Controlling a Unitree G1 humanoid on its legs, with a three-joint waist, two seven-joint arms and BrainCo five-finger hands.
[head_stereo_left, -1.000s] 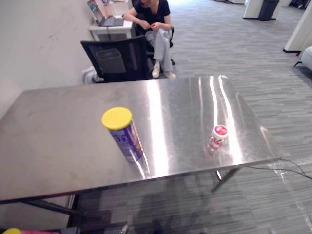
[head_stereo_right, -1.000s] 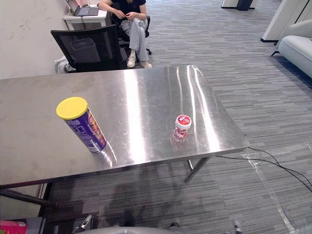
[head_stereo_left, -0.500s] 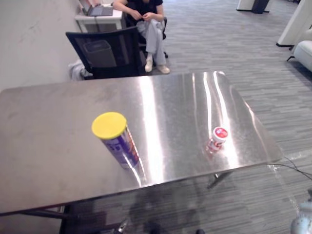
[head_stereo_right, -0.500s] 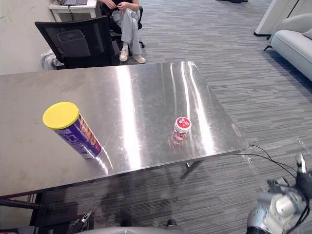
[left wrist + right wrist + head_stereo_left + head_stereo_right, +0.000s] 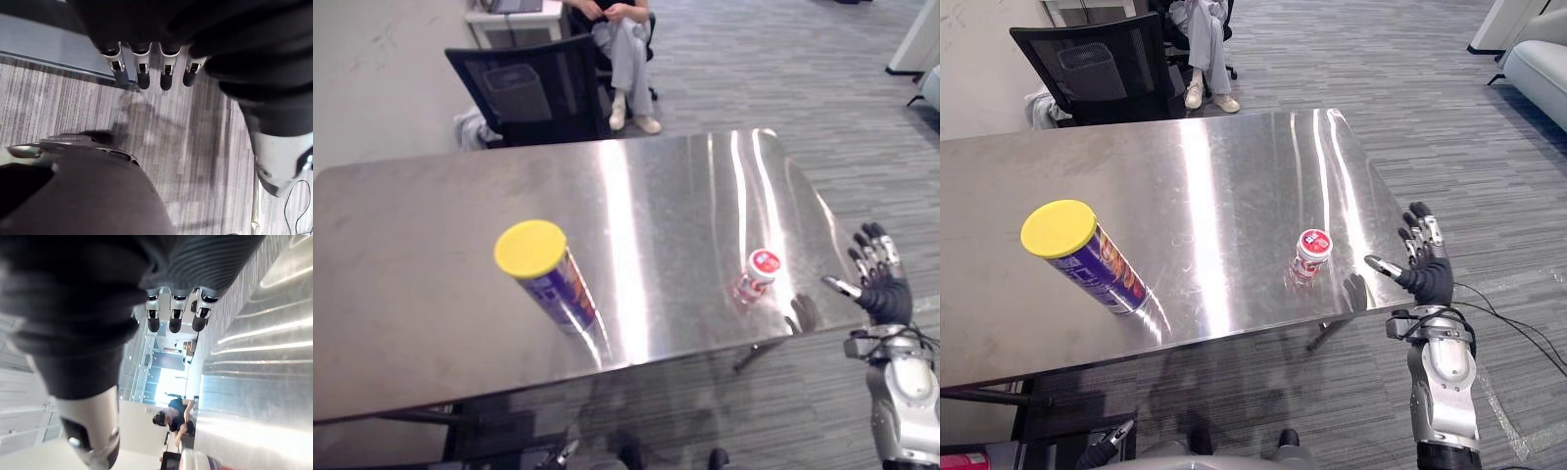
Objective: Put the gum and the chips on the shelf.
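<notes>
Gum bottle (image 5: 1311, 255), small, white, red-capped, and purple yellow-lidded chips tube (image 5: 1102, 269) both standing on steel table (image 5: 1234, 166); neither shelved. Right hand (image 5: 1427, 277) spread wide near gum bottle; left hand (image 5: 143, 76) seemingly slack.

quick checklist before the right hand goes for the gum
1. Gum upright and free: ok, it stands alone near the table right front edge.
2. Right hand ready: ok, fingers straight and open, raised by the table's right front corner, apart from the gum.
3. Way from hand to gum: ok, bare tabletop between them.
4. Chips out of the way: ok, upright well to the left, untouched.
5. Left hand empty: ok, fingers relaxed over the floor, holding nothing.
6. Person clear: ok, seated beyond the far edge, behind a chair.
</notes>
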